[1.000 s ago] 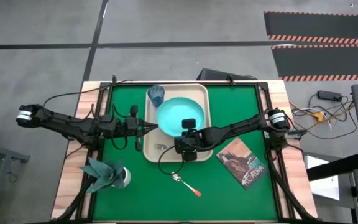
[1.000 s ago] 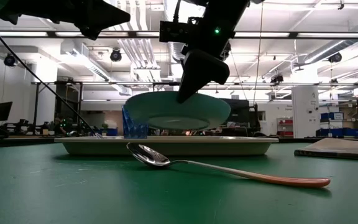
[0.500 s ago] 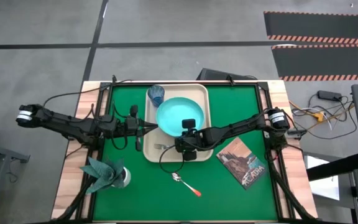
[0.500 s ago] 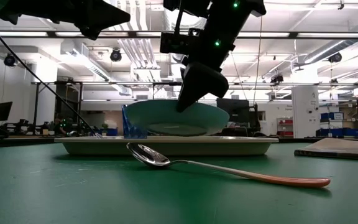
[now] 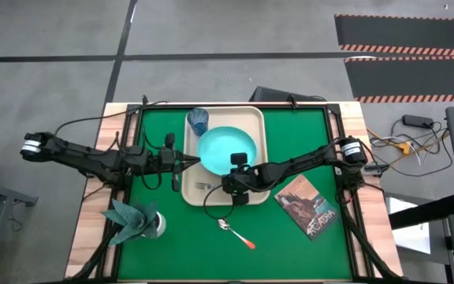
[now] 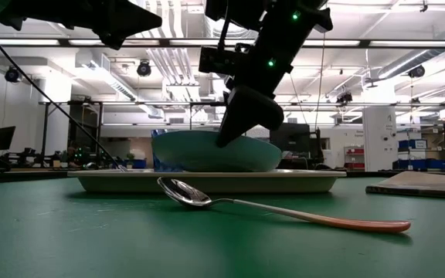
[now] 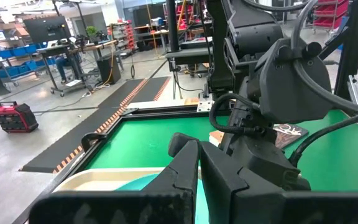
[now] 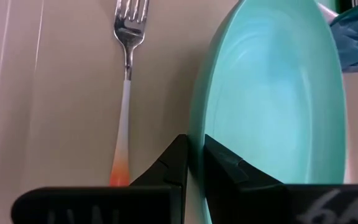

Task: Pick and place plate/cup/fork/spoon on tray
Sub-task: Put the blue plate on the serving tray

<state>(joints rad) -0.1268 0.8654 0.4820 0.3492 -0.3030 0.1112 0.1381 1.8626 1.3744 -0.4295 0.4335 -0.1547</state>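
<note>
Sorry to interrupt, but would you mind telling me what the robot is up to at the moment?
The right gripper is shut on the rim of the plate and holds it low over the tray, beside the cup. The fork already lies on the tray. The spoon is on the green table in front of the tray, not yet placed. The left gripper waits shut at the tray's left edge.

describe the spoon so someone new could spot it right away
Start at the beige tray in the middle of the green table. On the cloth just off its near edge, outside the tray, lies the spoon. It has an oval bowl, unlike the tined fork on the tray.
</note>
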